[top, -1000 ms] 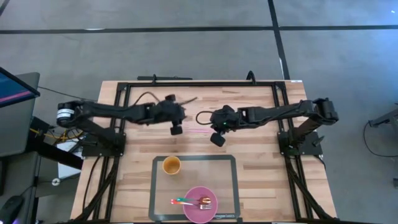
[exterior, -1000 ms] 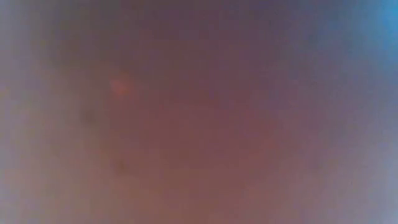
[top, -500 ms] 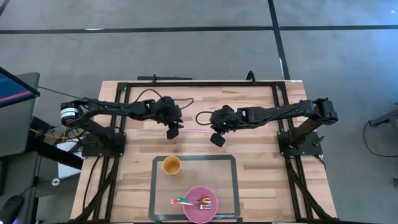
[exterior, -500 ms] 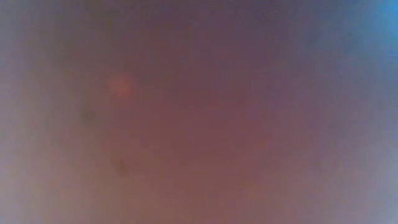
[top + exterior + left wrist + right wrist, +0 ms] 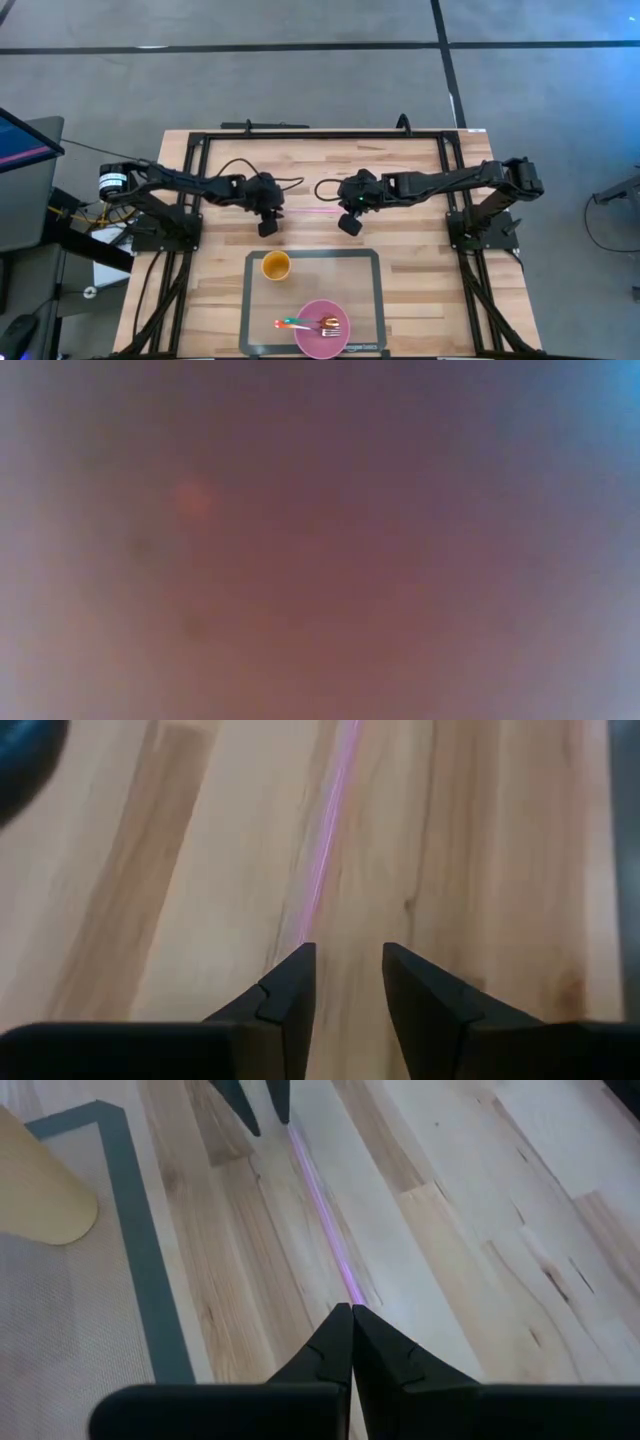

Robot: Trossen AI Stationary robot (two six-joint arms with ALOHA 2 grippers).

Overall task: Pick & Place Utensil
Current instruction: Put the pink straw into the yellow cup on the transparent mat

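Left gripper (image 5: 267, 229) sits low over the bare table (image 5: 410, 265), fingers (image 5: 290, 990) parted with a narrow gap, nothing between them. Right gripper (image 5: 349, 225) is at 3 o'clock of it, fingers pressed together, empty. A thin pink line (image 5: 320, 210) runs on the wood between the two. Fork (image 5: 327, 327) lies on the pink plate (image 5: 310, 342) at 6 o'clock on the grey mat (image 5: 368, 300), well apart from both. Yellow cup (image 5: 276, 265) stands on the mat at 6 o'clock of the left gripper. Low view is a blur.

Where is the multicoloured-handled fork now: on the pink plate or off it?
On it. The high view shows the multicoloured-handled fork lying flat across the round pink plate on the grey-bordered mat, neither gripper near.
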